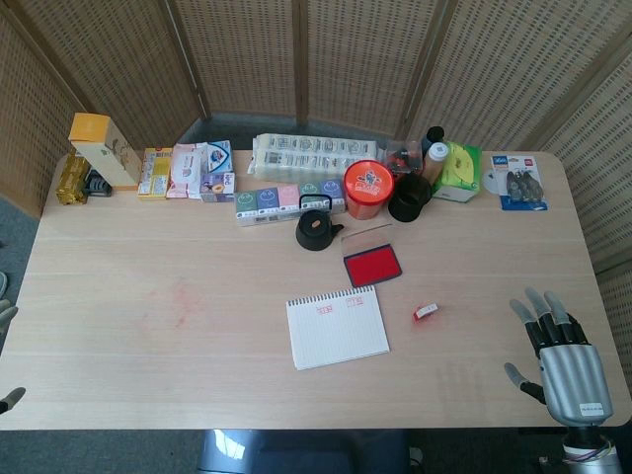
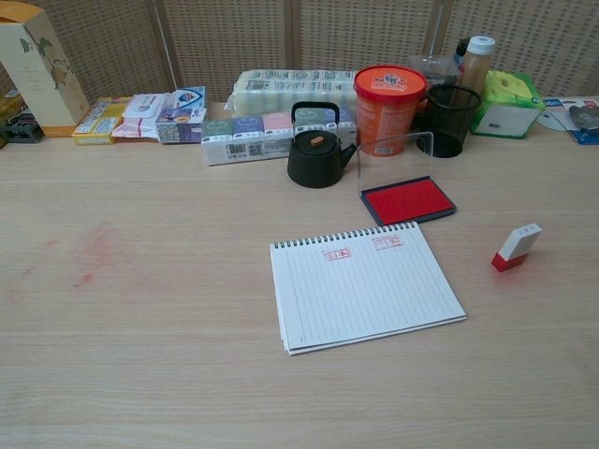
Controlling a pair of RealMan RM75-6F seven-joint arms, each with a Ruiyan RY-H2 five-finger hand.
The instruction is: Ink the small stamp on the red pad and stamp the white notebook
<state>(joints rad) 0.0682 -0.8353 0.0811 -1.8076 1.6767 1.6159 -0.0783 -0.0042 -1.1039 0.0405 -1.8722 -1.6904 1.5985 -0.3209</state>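
The small red and white stamp (image 1: 426, 312) (image 2: 517, 248) lies on the table right of the white spiral notebook (image 1: 338, 327) (image 2: 365, 285). Two red stamp marks show near the notebook's top edge. The red ink pad (image 1: 372, 264) (image 2: 408, 200) lies open behind the notebook, its clear lid raised. My right hand (image 1: 560, 360) hovers at the table's front right corner, fingers spread, holding nothing, well right of the stamp. Only the fingertips of my left hand (image 1: 8, 399) show at the frame's left edge in the head view. The chest view shows neither hand.
A black teapot (image 2: 315, 156), an orange tub (image 2: 388, 108) and a black mesh cup (image 2: 447, 120) stand just behind the ink pad. Boxes and packets line the back of the table. A faint red smear (image 2: 89, 257) marks the wood at left.
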